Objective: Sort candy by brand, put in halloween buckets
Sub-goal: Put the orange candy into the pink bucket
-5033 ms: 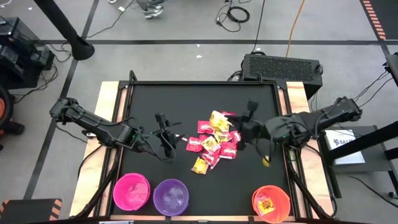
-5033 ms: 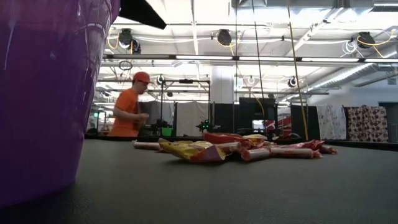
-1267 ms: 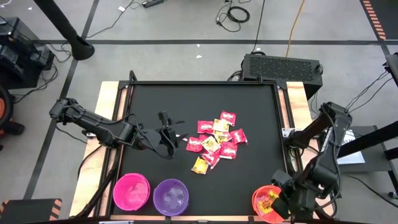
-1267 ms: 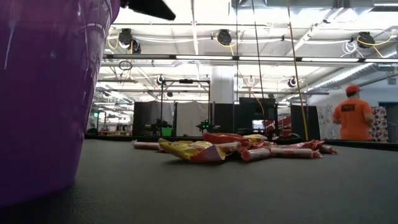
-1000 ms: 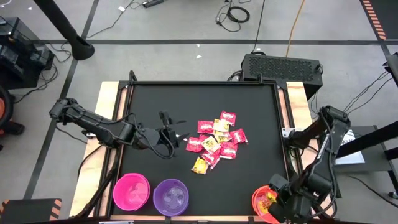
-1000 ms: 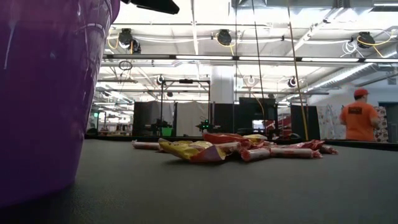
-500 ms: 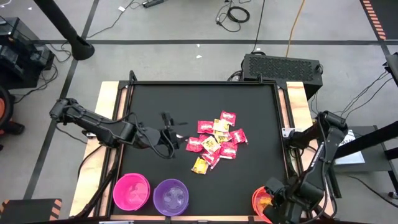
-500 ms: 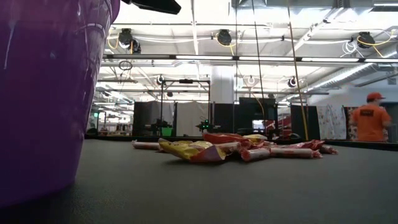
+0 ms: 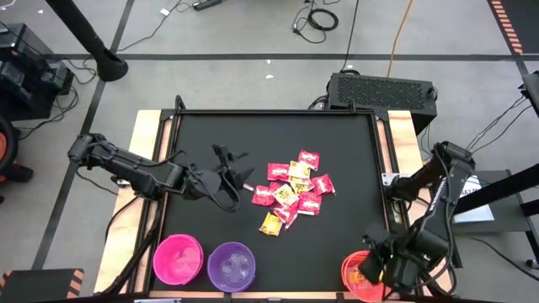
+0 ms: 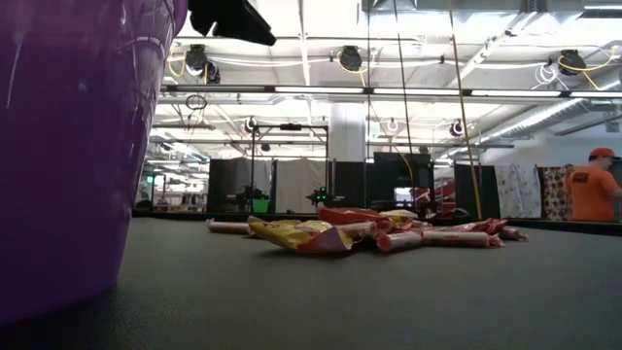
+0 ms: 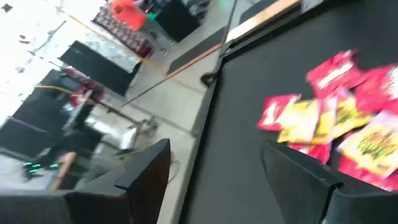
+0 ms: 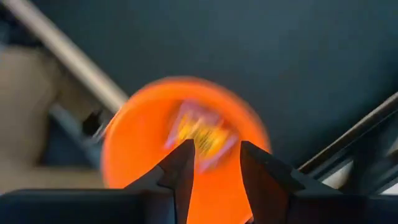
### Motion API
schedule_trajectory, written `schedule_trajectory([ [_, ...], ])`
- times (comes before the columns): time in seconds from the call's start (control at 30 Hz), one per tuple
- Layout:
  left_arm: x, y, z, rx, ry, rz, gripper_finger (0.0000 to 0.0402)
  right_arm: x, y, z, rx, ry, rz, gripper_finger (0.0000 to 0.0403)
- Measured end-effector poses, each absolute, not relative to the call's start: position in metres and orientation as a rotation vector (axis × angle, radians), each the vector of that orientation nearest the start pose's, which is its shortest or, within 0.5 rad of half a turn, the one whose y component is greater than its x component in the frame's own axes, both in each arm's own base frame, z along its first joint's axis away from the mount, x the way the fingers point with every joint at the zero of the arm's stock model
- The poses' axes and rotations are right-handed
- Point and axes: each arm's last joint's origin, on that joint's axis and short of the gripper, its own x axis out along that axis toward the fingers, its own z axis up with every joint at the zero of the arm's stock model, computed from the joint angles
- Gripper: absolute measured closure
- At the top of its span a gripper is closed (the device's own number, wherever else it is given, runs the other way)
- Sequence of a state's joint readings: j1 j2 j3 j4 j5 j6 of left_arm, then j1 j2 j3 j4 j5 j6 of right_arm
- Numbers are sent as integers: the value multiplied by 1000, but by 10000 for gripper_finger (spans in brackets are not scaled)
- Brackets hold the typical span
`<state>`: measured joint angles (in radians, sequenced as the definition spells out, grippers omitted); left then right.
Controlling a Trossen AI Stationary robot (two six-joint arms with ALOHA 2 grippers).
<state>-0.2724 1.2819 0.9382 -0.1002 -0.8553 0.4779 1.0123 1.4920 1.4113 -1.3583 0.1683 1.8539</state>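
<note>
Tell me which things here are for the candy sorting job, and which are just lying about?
For the job:
- candy pile
- pink bucket
- purple bucket
- orange bucket, with candy already inside

Just lying about:
- black vented box beyond the table
- cables on the floor
- person in orange in the room behind

Black table (image 9: 337,227) on my feed — candy and buckets.
I see a candy pile (image 9: 293,192) mid-table; pink bucket (image 9: 178,258), purple bucket (image 9: 232,266) and orange bucket (image 9: 352,271) line the near edge.
</note>
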Motion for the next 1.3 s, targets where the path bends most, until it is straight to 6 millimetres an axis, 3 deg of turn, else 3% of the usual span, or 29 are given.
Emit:
schedule_trajectory([
  [0.07, 269, -52, 291, 723, 541, 476, 146, 141, 208, 313, 667, 1242, -626, 286],
  [0.2, 271, -51, 289, 539, 494, 519, 146, 141, 187, 317, 597, 1221, -745, 292],
  [0.33, 270, -44, 280, 469, 572, 399, 146, 156, 171, 325, 478, 1041, -670, 293],
  [0.47, 268, -24, 267, 368, 719, 205, 146, 177, 153, 332, 251, 834, -629, 294],
  [0.6, 265, 1, 253, 259, 862, 72, 146, 194, 135, 336, 27, 783, -630, 294],
  [0.77, 268, 20, 240, 166, 934, -39, 146, 213, 117, 338, -113, 710, -696, 294],
  [1.13, 295, 29, 177, 196, 1150, -89, 146, 223, 111, 320, -183, 839, -622, 294],
  [1.3, 301, 30, 161, 201, 1181, -90, 146, 224, 110, 320, -206, 842, -606, 294],
])
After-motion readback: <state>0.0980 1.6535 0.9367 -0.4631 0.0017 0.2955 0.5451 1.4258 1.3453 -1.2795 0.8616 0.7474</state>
